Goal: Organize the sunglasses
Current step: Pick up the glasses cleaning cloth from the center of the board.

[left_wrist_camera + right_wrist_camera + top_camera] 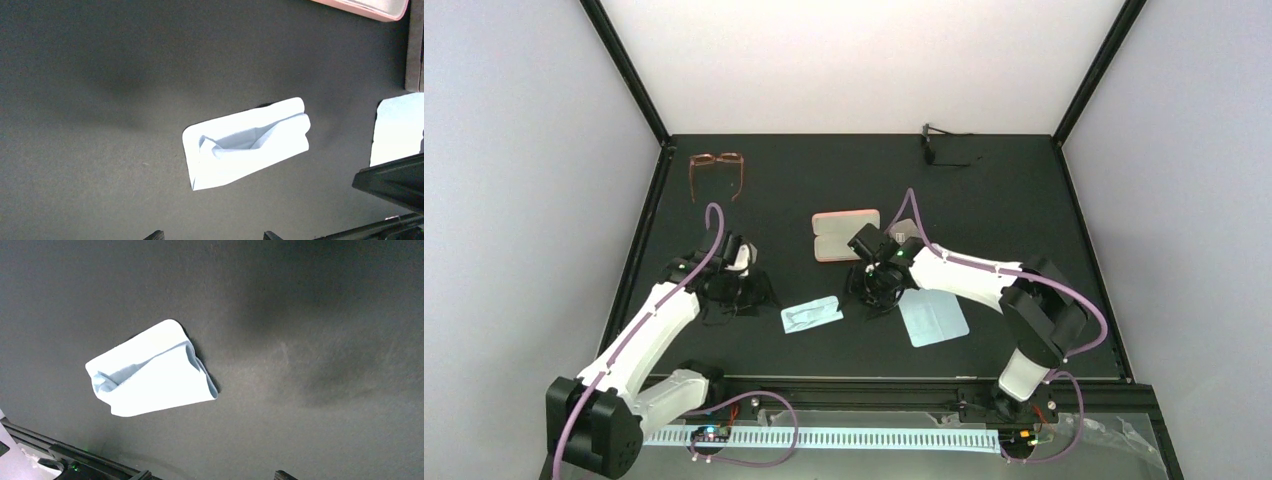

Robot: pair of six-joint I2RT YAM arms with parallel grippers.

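The sunglasses (940, 143), thin and black, lie at the table's far edge, right of centre, far from both arms. My left gripper (736, 275) is over the left-middle of the table; in its wrist view the gripper (212, 236) is open and empty, with only its fingertips (154, 235) showing. My right gripper (876, 280) hovers in front of the open pink case (846, 235); in its wrist view the gripper (212, 475) is open and empty. A folded light blue cloth (812, 316) lies between the grippers and also shows in the left wrist view (247, 142) and the right wrist view (150, 370).
A pair of pink-framed glasses (716, 166) lies at the far left. A second light blue cloth (932, 317) lies flat under the right arm and shows in the left wrist view (397, 127). The pink case's edge (370, 7) is at the top of that view.
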